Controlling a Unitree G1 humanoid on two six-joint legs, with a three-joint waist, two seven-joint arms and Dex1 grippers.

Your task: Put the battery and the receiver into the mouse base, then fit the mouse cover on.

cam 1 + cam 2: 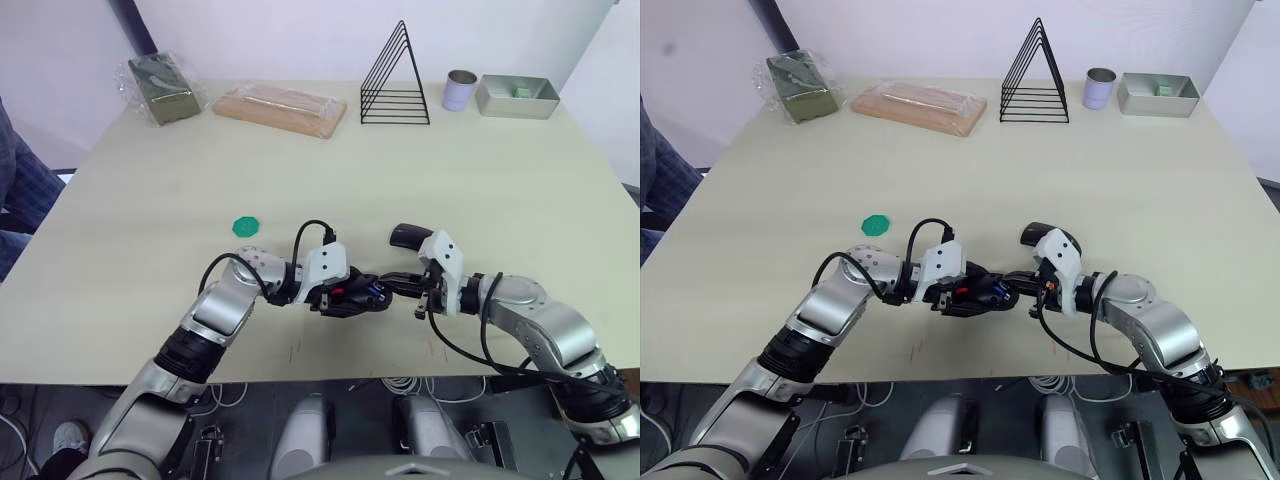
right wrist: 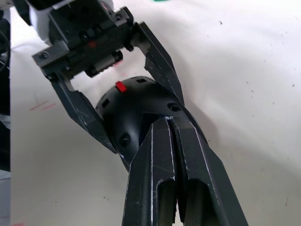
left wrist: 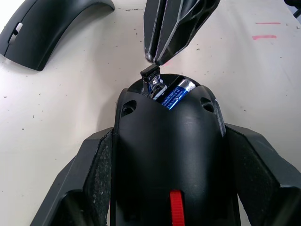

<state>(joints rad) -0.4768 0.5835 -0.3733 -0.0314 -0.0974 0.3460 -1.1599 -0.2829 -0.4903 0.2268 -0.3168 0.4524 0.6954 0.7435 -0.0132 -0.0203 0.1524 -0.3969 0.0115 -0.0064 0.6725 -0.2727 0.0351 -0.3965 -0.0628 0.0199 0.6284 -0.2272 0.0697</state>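
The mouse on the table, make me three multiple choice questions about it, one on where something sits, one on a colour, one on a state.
1. Where is the battery?
A. In the hollow of the mouse base
B. Beside the green disc
C. In the metal tray

2. What colour is the small flat disc on the table?
A. Red
B. Green
C. Yellow

3. How is the mouse base held?
A. Lying free on the table
B. Between the left gripper's fingers
C. Under the mouse cover

Answers:
1. A, the left wrist view shows the blue cylinder lying inside the open compartment.
2. B, it shows green in the left eye view.
3. B, the left gripper has a finger on each side of the base, while the right gripper has its shut fingertips at the top of the receiver in the compartment and the mouse cover lies apart.
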